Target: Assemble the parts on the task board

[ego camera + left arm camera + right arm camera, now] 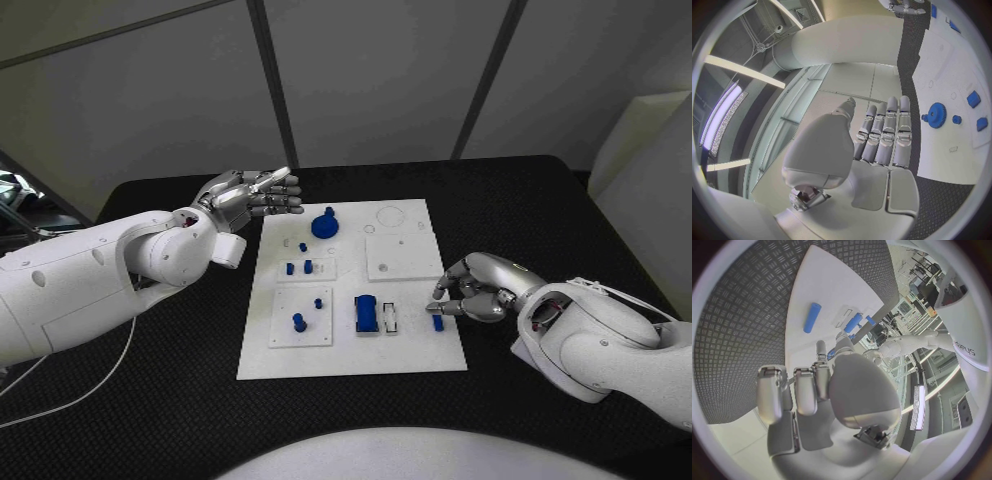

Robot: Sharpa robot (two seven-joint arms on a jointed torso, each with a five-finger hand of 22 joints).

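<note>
The white task board [411, 350] lies mid-table. On it are a blue gear [326, 226], several small blue pegs [299, 322] standing in its left plates, and a blue block [366, 314]. A short blue peg [437, 322] lies flat near the right edge. My right hand [476, 288] hovers over that edge with its fingers curled in. The peg [812, 317] lies just beyond its fingertips [820, 365], apart from them. My left hand [257, 195] is raised off the board's far left corner, fingers straight and holding nothing. The gear [934, 115] sits beyond its fingers [886, 132].
Bare black table [548, 210] surrounds the board on all sides. A grey wall stands behind the table's far edge. A white cable [87, 385] trails off the front left of the table.
</note>
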